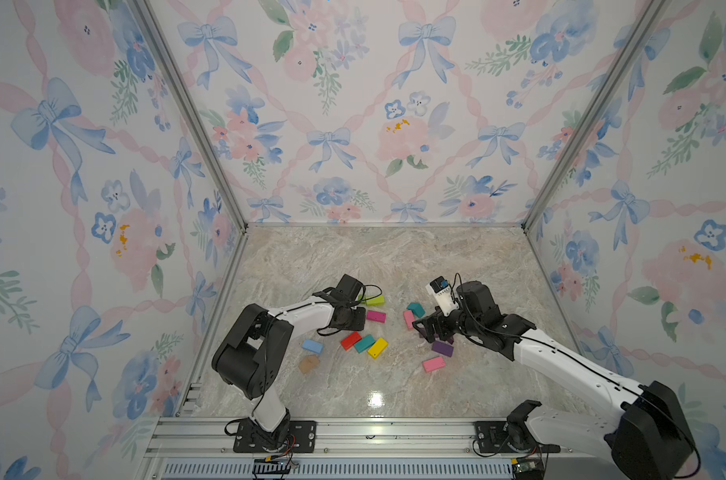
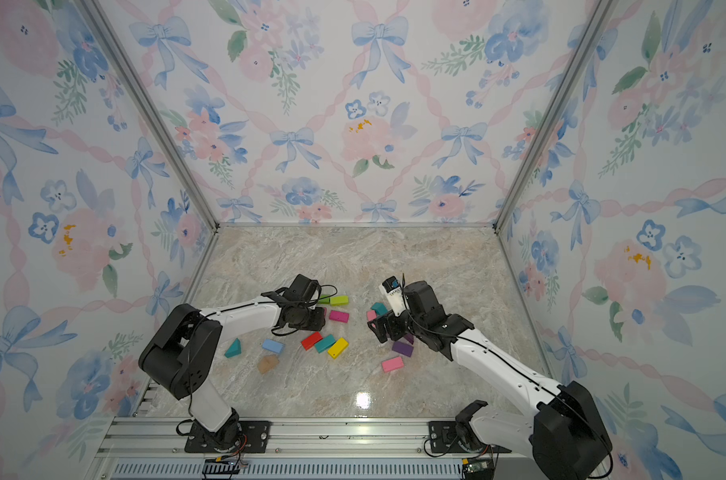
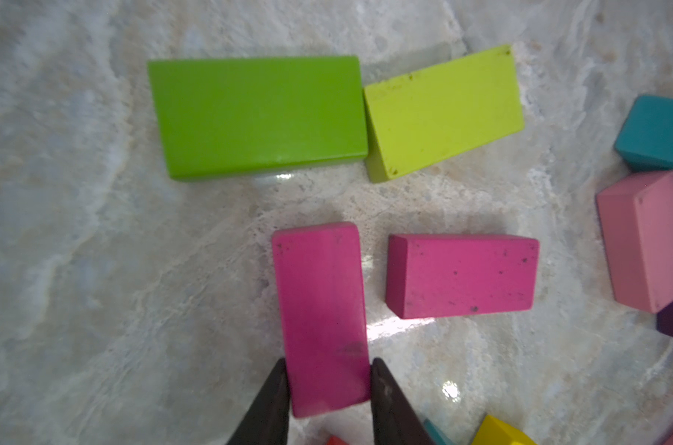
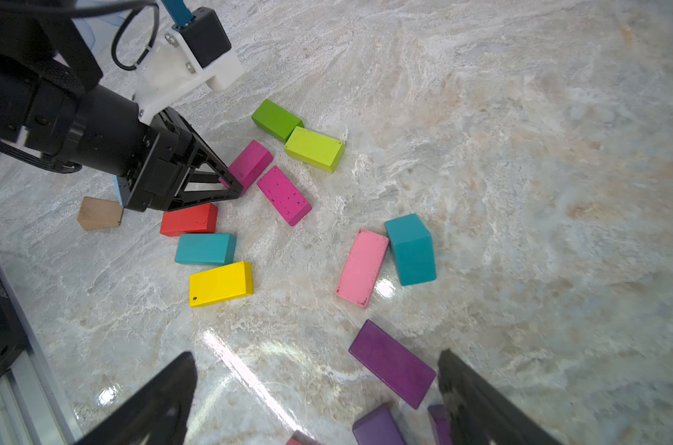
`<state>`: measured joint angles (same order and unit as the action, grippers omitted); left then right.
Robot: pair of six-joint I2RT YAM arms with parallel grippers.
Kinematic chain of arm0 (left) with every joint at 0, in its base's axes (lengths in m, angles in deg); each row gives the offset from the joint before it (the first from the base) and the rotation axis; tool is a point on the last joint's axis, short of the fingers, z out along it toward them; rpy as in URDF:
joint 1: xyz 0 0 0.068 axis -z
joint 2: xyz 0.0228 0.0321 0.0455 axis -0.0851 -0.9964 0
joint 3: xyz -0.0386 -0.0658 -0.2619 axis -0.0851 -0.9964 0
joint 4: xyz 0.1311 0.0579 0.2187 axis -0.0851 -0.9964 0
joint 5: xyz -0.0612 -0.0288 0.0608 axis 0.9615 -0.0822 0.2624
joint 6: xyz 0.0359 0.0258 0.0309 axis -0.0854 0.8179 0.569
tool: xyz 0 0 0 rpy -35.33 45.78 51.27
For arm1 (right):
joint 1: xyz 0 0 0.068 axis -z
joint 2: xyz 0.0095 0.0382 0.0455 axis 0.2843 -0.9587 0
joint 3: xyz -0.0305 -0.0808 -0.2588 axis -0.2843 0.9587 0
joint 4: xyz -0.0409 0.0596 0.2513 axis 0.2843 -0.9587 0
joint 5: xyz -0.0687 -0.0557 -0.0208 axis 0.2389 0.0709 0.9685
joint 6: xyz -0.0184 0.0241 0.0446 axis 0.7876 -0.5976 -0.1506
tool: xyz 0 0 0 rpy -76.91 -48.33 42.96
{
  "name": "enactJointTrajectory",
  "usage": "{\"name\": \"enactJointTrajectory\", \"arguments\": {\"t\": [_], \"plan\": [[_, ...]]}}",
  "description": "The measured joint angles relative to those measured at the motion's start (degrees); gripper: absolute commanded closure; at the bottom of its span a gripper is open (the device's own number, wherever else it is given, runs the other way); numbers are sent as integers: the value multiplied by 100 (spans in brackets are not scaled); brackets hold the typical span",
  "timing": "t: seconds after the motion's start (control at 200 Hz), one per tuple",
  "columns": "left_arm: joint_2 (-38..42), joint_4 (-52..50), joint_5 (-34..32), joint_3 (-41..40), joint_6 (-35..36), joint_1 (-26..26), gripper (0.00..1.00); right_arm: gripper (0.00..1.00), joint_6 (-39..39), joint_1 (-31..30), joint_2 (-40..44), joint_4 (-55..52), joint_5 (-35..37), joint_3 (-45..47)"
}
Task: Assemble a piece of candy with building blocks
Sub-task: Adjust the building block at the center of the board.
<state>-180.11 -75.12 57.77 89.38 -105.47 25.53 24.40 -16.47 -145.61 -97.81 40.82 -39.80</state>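
The right arm [image 1: 569, 365] rises closest to the lens in both top views, reaching from the near rail [image 1: 353, 436] toward the middle of the marble table [image 1: 394, 257]. The left arm [image 1: 299, 311] bends in from the rail's other end, its wrist low over the table.

The right gripper [image 4: 317, 357] hangs above the marble with its fingers spread wide, gripping nothing. A purple block [image 4: 392, 364] lies flat under the gap, nearer one finger. More purple pieces [image 4: 377, 425] show only partly at the edge of the right wrist view.

The left gripper [image 3: 329, 364] has its two dark fingers pressed against the long sides of a magenta block [image 3: 323, 308], at the end nearest the wrist. That block lies flat on the table. Just beside it, across a narrow strip of marble, lies a speckled magenta block [image 3: 462, 275]. Farther from the rail, a green block [image 3: 257, 115] and a lime block [image 3: 442, 111] meet end to end.

Between the arms a red block [image 1: 350, 340], a teal block [image 1: 364, 343] and a yellow block [image 1: 377, 347] lie close together, side by side. Near the right gripper a pink block [image 4: 361, 267] lies just beside a second teal block [image 4: 412, 250]. A lone pink block [image 1: 433, 364] sits nearer the rail.

By the left arm lie a light blue block [image 1: 312, 345] and a tan block [image 1: 309, 364]. A teal wedge [image 2: 233, 348] shows beside them in a top view.
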Motion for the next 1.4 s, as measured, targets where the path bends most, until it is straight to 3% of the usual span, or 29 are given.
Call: {"name": "enactJointTrajectory", "arguments": {"t": [0.55,0.64,0.765,0.875,1.19,1.4], "plan": [[2,61,-94,-17,-149,363,67,2,11,0,0,0,0,0],[2,101,-227,-35,-111,350,60,2,31,0,0,-4,0,0],[50,164,-402,-98,-50,221,42,2,70,0,11,-57,11,2],[125,133,-527,-155,66,39,36,2,92,0,17,-85,22,2],[208,-57,-763,-212,201,-212,38,2,109,2,33,-107,33,2],[201,-149,-798,-190,319,-339,57,2,114,2,98,-195,48,2]]}}
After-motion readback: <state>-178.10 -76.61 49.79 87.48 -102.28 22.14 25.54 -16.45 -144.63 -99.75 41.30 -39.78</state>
